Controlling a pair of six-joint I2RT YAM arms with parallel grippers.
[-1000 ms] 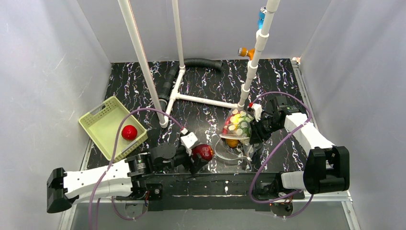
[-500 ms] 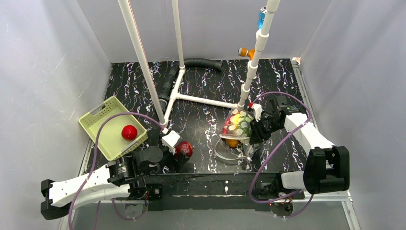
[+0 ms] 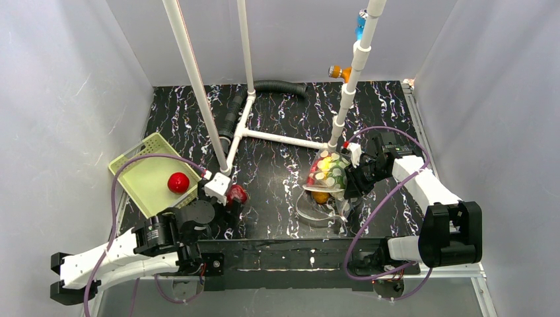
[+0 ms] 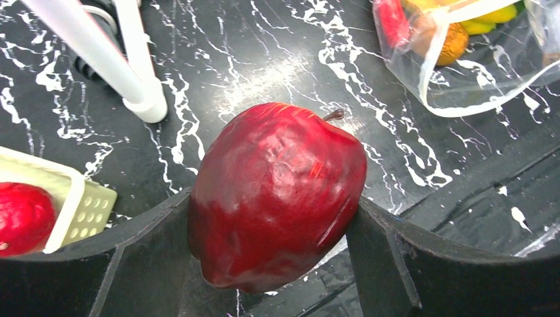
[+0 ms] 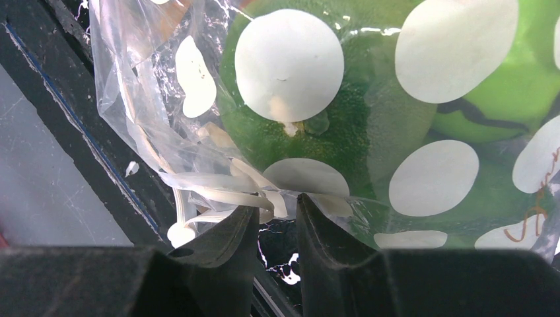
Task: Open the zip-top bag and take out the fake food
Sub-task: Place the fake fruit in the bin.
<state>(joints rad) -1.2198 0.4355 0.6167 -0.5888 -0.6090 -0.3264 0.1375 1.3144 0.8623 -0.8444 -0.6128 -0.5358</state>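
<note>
L gripper [image 3: 228,197], jaws clamped on dark red apple [image 4: 277,191], has moved left, now just beside basket [image 3: 141,156]. R gripper [image 5: 274,221] pinches zip-top bag [image 3: 328,173], well right of basket. The R wrist cam shows green fruit [image 5: 370,125] inside.

Glossy red apple [image 4: 277,195], clear filmy plastic bag [image 5: 288,65].

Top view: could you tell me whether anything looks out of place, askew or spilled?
Nothing is spilled. The pale green basket sits askew, its left corner seemingly past the table edge. Otherwise the left gripper holds a dark red apple and the right gripper pinches the dotted bag.
</note>
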